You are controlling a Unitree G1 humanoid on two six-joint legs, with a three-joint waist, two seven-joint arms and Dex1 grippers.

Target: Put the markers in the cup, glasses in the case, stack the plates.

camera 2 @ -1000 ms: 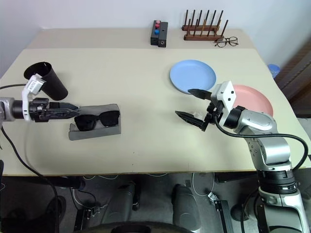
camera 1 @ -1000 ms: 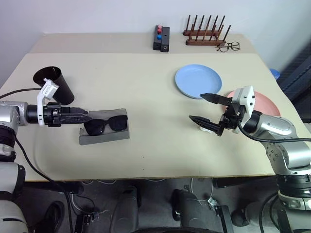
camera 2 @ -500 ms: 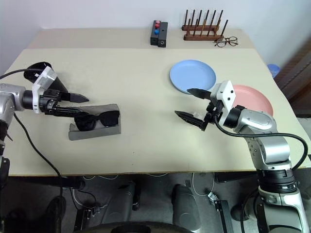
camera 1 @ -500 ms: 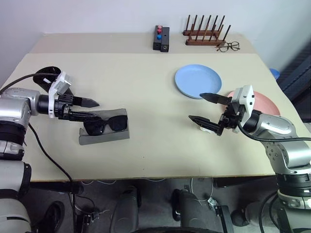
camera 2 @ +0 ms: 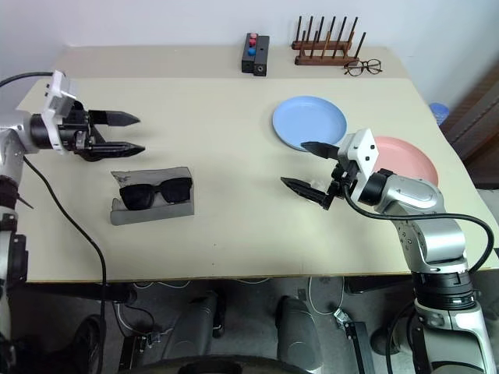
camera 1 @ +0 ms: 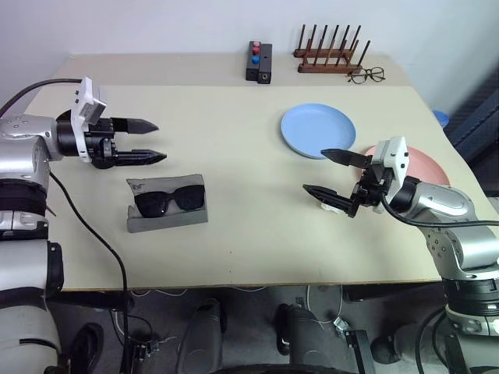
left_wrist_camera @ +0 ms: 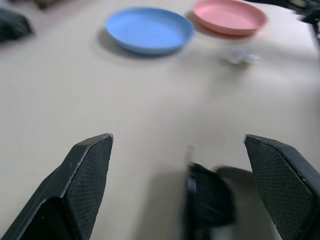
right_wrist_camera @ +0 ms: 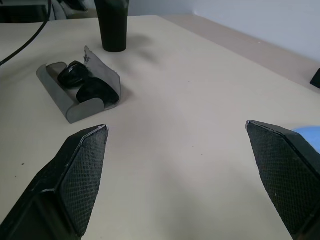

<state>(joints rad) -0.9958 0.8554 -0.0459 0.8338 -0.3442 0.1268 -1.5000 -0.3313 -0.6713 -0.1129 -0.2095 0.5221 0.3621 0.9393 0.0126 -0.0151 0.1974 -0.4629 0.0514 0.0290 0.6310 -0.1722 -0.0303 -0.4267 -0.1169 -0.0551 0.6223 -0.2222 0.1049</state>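
1. Lifting up and away from the case (camera 1: 167, 204), my left gripper (camera 1: 150, 141) now hangs over bare table behind it with its fingers spread and nothing between them; a second ago it lay low against the case's edge beside the glasses (camera 1: 169, 201). My right gripper (camera 1: 327, 173) has not shifted; it hovers wide apart and empty just in front of the blue plate (camera 1: 318, 130).

2. Where things stand: the glasses lie in the open case, its flap still up. My right wrist view shows the cup (right_wrist_camera: 113, 24) standing beyond the case. The pink plate (camera 2: 405, 160) sits beside the blue one on the table (camera 1: 234, 241), not stacked. I cannot make out a marker in any picture.

3. Risk with the case: the flap is unfolded, so if I take this step as finished the glasses stay exposed. If I push the flap down from one side, I judge the light case may slide rather than fold.

4. Risk with the plates: they lie close together with a crumpled tissue (left_wrist_camera: 243, 57) near them. A shallow rim gives my fingers little to bite, so a grab from the side could skate one plate into the other or trap the tissue between them.

5. Risk with the cup: it is tall and narrow-based, and a sweep of my left arm could tip it.
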